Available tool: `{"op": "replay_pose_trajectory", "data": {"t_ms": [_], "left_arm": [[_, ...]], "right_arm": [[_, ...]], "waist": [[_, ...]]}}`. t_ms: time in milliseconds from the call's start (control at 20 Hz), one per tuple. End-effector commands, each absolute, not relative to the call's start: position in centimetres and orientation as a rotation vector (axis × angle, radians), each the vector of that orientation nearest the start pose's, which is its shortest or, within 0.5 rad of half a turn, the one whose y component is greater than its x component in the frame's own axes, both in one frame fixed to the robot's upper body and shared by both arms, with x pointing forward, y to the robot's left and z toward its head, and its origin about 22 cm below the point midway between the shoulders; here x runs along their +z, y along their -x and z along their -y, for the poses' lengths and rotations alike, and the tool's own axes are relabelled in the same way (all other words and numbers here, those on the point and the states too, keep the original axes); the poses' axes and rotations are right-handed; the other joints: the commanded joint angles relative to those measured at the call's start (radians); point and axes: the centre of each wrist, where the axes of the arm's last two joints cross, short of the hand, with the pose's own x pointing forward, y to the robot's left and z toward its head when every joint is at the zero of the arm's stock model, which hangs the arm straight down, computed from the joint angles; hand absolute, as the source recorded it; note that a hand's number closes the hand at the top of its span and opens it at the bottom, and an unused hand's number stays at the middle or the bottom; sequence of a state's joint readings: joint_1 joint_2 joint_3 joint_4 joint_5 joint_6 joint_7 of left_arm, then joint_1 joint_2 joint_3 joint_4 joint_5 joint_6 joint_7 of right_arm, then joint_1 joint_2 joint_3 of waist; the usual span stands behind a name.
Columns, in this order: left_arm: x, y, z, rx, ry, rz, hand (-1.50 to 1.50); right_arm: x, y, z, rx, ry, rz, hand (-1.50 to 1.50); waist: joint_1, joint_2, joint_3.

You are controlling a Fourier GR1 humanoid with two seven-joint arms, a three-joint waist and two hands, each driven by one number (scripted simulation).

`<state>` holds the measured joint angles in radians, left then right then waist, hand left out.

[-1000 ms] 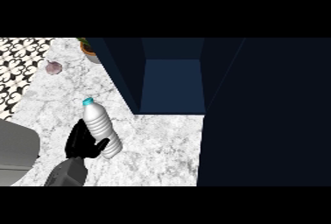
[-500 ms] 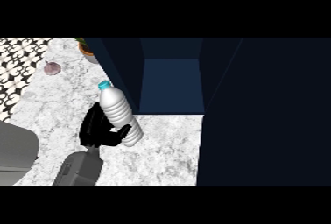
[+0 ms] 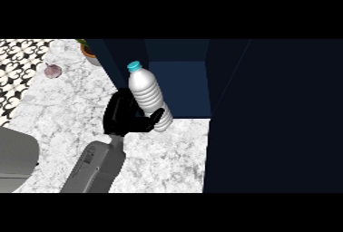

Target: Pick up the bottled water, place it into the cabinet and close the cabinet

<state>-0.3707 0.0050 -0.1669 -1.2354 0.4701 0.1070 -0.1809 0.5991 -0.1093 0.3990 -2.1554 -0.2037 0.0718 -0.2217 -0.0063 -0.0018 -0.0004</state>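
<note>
The hand [image 3: 127, 118] is wrapped around the lower part of the bottled water [image 3: 149, 95], thumb crossing its front and fingers curled behind it. Which of the robot's two hands this is cannot be told with certainty; its grey forearm [image 3: 97, 166] rises from the lower left of the view. The bottle is lifted off the marble counter [image 3: 74, 108], leaning slightly with its blue cap [image 3: 134, 66] uppermost, right at the front of the open dark-blue cabinet [image 3: 181, 86]. The cabinet's door [image 3: 275, 118] stands open at the right. Farther back on the counter sit a small pinkish object [image 3: 53, 70] and a potted plant [image 3: 89, 52], well apart from the bottle.
</note>
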Motion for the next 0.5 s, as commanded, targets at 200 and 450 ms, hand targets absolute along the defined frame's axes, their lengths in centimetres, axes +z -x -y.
{"op": "replay_pose_trajectory", "data": {"t_ms": [200,450], "left_arm": [[5.6,-34.5,-9.8,0.064,0.283,1.737,1.5],[7.8,-36.4,-8.8,0.036,0.199,1.758,1.5]], "right_arm": [[5.6,-10.2,20.7,-0.04,-0.409,1.787,-1.5],[4.5,-11.8,20.1,-0.062,-0.407,1.772,-1.5]], "waist": [[-0.022,0.003,0.0],[-0.031,0.01,0.001]]}}
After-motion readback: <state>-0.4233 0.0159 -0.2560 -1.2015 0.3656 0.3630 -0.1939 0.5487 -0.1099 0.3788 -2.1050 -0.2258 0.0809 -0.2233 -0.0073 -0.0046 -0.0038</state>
